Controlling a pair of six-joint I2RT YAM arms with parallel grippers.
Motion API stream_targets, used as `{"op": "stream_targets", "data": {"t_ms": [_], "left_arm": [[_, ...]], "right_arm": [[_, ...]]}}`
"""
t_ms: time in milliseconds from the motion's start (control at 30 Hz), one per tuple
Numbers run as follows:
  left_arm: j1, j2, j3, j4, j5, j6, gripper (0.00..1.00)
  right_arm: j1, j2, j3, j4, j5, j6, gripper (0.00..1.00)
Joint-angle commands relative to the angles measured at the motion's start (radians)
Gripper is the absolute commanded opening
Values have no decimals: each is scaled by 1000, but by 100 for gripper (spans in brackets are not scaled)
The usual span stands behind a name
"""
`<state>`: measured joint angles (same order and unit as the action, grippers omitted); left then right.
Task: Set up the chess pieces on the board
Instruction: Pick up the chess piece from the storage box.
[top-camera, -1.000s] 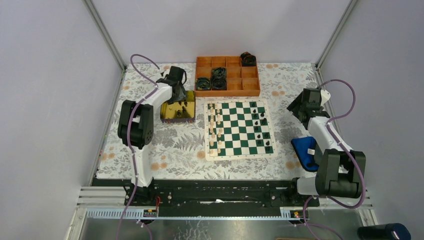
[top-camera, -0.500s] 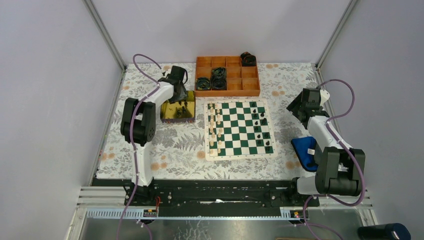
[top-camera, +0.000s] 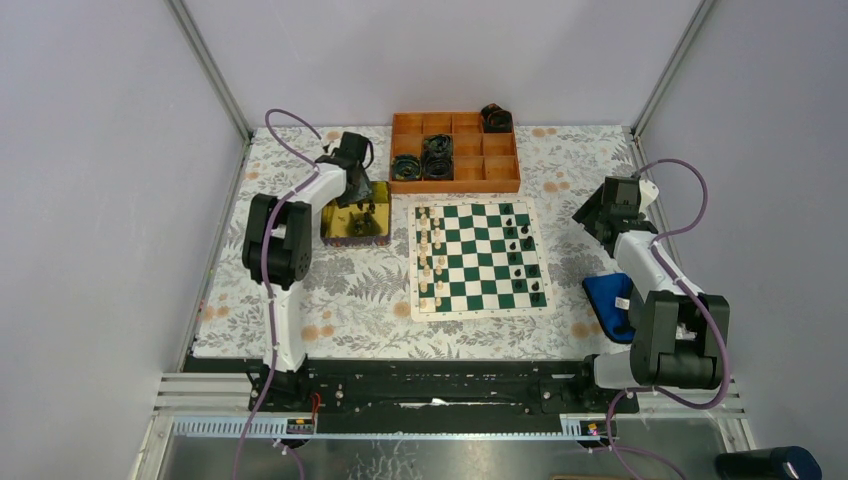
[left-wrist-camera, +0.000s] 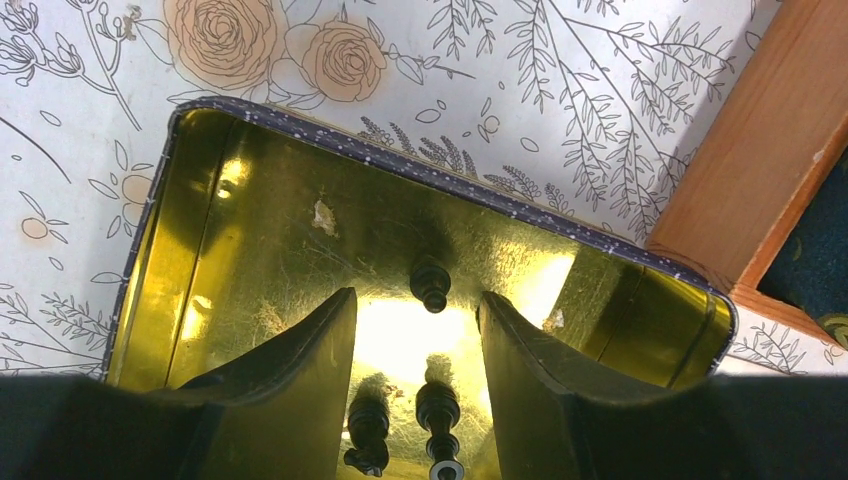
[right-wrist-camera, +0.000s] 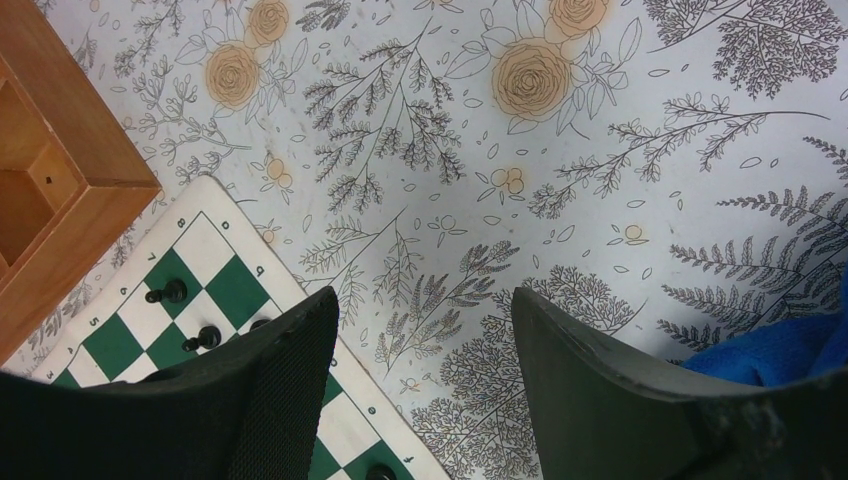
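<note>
Chess pieces (left-wrist-camera: 430, 284), black, lie in the yellow tin (left-wrist-camera: 250, 200) between the parted jaws of the left gripper (left-wrist-camera: 418, 300), none grasped; the right gripper (right-wrist-camera: 422, 298) hangs spread wide, empty, beside the board (right-wrist-camera: 235, 290).

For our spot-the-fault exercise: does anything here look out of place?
Several black chess pieces lie loose in the yellow tin, not on the board. One cable roll seems perched on the far right corner of the orange tray.
</note>
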<state>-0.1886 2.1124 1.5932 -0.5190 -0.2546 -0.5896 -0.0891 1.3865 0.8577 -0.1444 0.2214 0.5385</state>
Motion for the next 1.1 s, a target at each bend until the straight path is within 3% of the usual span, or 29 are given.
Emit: {"op": "stream_targets", "data": {"t_ms": [0, 500, 1067], "left_arm": [[14, 13, 34, 15, -8, 13, 55], [26, 39, 40, 17, 12, 14, 45], [31, 31, 11, 14, 7, 3, 9]], "right_arm": [[-6, 8, 30, 27, 4, -11, 71], [-6, 17, 33, 30, 4, -2, 71], [-5, 15, 29, 34, 3, 5, 72]]}}
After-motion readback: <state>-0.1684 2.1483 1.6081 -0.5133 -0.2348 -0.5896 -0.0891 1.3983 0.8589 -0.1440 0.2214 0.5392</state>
